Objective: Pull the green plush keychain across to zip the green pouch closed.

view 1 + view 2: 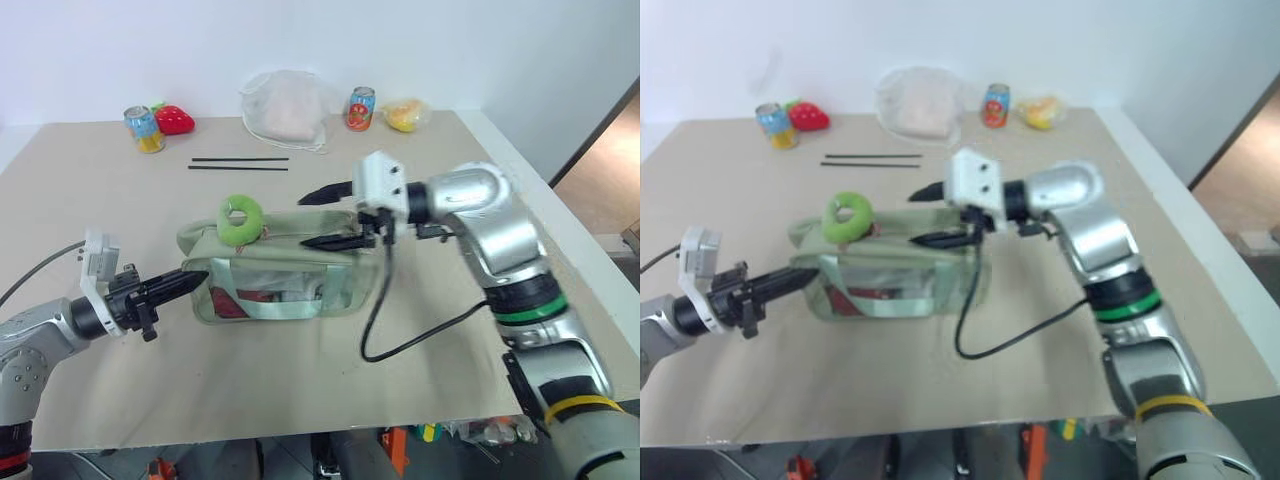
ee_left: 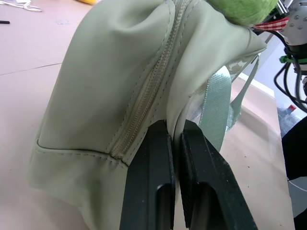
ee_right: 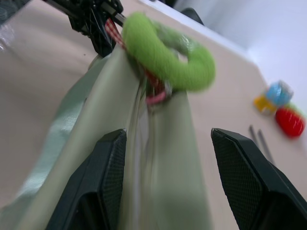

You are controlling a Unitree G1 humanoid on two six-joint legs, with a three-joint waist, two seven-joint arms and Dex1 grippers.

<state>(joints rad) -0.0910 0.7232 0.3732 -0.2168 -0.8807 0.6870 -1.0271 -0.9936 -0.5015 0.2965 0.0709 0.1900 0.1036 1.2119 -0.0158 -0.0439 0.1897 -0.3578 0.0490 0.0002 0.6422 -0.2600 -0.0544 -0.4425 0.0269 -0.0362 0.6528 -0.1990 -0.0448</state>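
The left gripper (image 1: 190, 279), clamped on the end of the pouch (image 1: 275, 275), anchors it on the table (image 1: 100, 200). The right gripper (image 1: 335, 215), jaws apart and empty, straddles the zipper, facing the keychain (image 1: 240, 219) near the left end.

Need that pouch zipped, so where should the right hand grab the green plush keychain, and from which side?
Pinch the green plush keychain across its fuzzy ring, coming along the green pouch top from the open right hand; the ring stands up above the zipper, clear of the fabric.
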